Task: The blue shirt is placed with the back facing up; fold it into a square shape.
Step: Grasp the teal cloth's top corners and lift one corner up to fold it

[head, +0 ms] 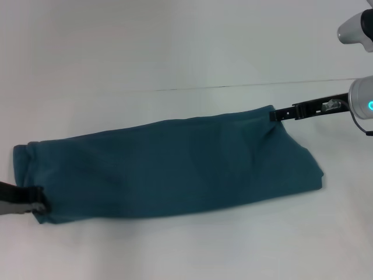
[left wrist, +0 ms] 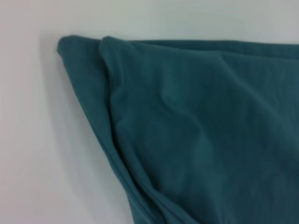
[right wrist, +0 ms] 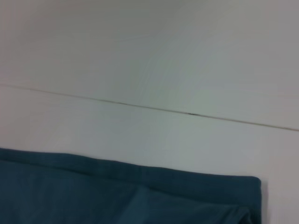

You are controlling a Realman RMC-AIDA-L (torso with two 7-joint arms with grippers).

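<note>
Across the middle of the white table [head: 186, 52] lies the blue shirt [head: 169, 169], already folded into a long narrow band. Its long axis runs from the robot's left to its right, rising slightly toward the far side at the right end. Only plain cloth faces up.

The left gripper [head: 36, 201] sits at the near left corner of the band, touching the cloth; it looks pinched on that corner, though the fingertips are partly hidden, so this is a judgement. The right gripper [head: 275, 115] reaches in from the right and meets the far right corner of the band, but its jaws are open. The wrist views show only shirt edge and table, no fingers.

Each arm therefore sits at an opposite end of the long axis, diagonally across from the other. To reach a square, the band probably needs folding across its length, one end carried over toward the other. The right end looks bulkier and rumpled, so layers there could slip or bunch during such a fold.
</note>
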